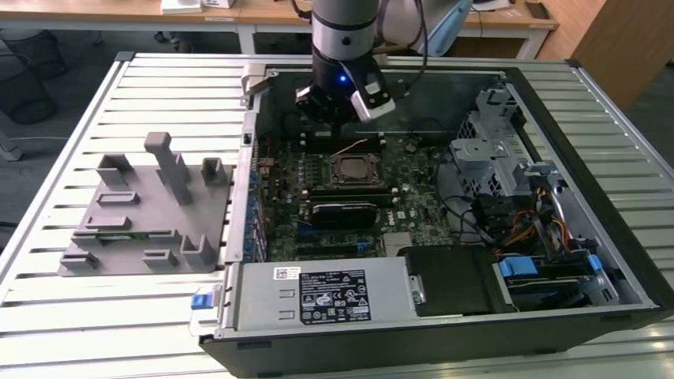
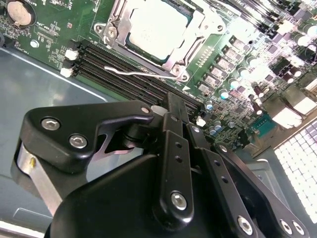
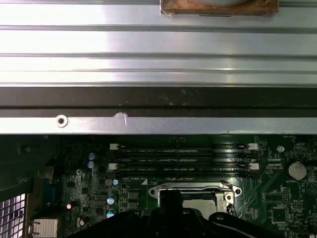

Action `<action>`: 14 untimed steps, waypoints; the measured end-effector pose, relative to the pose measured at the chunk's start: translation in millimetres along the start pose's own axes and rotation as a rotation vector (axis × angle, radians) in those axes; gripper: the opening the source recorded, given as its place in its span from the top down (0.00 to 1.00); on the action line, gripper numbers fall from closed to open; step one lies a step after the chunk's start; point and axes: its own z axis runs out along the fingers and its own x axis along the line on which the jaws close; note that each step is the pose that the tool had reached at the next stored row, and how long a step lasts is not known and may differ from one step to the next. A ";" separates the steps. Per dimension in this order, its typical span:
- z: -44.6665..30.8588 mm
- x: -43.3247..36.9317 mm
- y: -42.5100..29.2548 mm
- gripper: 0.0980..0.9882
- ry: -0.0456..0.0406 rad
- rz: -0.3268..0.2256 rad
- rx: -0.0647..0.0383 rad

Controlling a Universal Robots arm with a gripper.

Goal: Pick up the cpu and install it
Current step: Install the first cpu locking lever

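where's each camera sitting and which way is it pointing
Exterior view: off the arm, above the table, looking down into the open computer case; the arm and gripper hang over the motherboard.
Second wrist view: on the arm, looking past the black gripper at the cpu in its socket.
First wrist view: on the arm, facing the memory slots and case wall.
Both wrist views share the cpu socket and memory slots.

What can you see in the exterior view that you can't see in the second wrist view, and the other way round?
The exterior view brings the big picture: the whole computer case, the slatted table, grey fixture blocks on the exterior view's left, and the robot arm reaching down.

The second wrist view brings close-up detail: the cpu lying silvery in its socket, a thin wire lever and a coin battery.

Both share the green motherboard, the socket and the claw above the board.
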 end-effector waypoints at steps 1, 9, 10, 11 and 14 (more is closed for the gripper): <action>0.3 -0.3 0.0 0.99 0.0001 0.000 -0.003; 7.7 -11.3 -0.9 0.99 0.0003 0.000 -0.003; 9.4 -13.0 -0.8 0.99 0.0003 0.000 -0.003; 11.3 -14.4 -0.5 0.99 0.0003 0.000 -0.002; 16.6 -17.1 0.1 0.99 0.0005 -0.001 0.002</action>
